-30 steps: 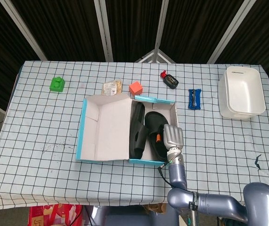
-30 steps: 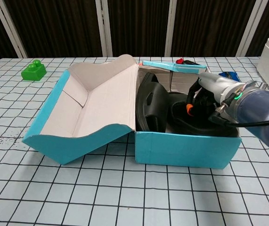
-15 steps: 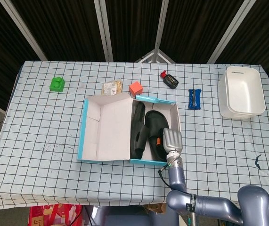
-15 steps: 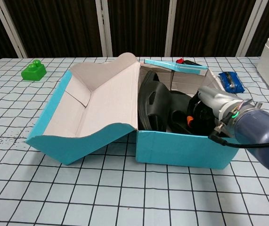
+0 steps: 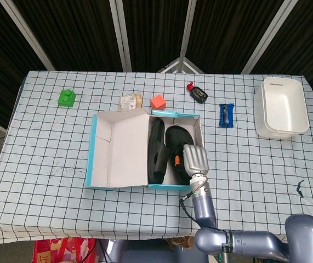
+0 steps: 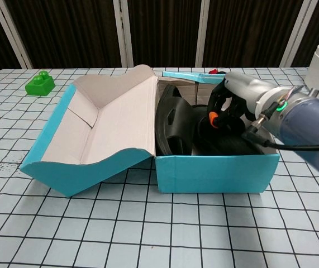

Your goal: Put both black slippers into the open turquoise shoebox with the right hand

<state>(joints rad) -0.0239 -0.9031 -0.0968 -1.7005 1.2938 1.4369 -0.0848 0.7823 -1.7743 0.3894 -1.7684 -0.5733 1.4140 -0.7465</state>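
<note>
My right hand (image 6: 238, 99) hangs over the right half of the open turquoise shoebox (image 6: 215, 173), fingers (image 6: 222, 99) curled downward into it. I cannot tell whether they grip anything. Directly under my fingertips lies one black slipper (image 5: 176, 143), flat on the box floor. To the left of my fingers the other black slipper (image 6: 172, 127) stands on edge against the box's middle wall. Further left, the box lid (image 5: 120, 148) lies folded open on the checked tablecloth (image 5: 46, 153). Beyond my fingertips sits a small red block (image 5: 157, 102).
</note>
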